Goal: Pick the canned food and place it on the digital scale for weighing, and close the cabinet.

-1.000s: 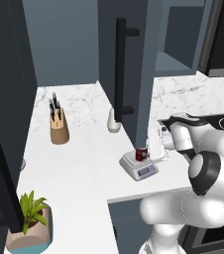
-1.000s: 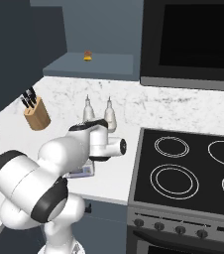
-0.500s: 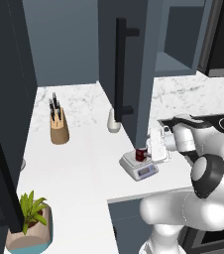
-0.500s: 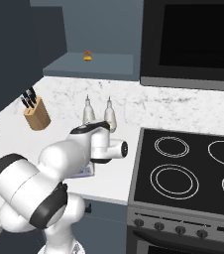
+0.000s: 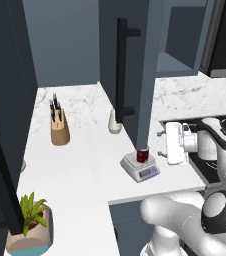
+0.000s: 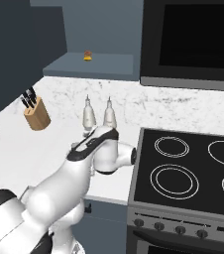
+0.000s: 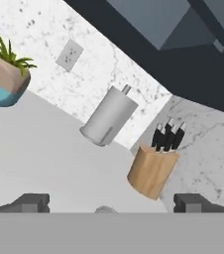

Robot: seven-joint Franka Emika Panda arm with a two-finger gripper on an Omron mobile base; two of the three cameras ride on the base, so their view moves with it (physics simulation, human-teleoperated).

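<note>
The canned food (image 5: 142, 155), a small dark red can, stands upright on the light grey digital scale (image 5: 141, 169) on the white counter. My gripper (image 5: 160, 143) hovers just right of the can, pointing left, open and apart from it. In the hand view the gripper (image 7: 112, 203) has its fingertips (image 7: 32, 202) spread wide with nothing between them; a small silvery curve (image 7: 104, 210) at the bottom edge may be the can's top. The cabinet door (image 5: 140, 65) with its long black handle (image 5: 122, 70) stands open right above and behind the scale.
A knife block (image 5: 60, 131) and a white bottle (image 5: 115, 121) stand behind the scale. A potted plant (image 5: 32, 225) sits at the counter's near left. Two bottles (image 6: 88, 115) stand by the wall, and the stove (image 6: 193, 168) lies to the right. A paper towel roll (image 7: 109, 116) stands on the counter.
My open hand has drawn back to the right and slightly upward, away from the can. The can stays on the scale.
</note>
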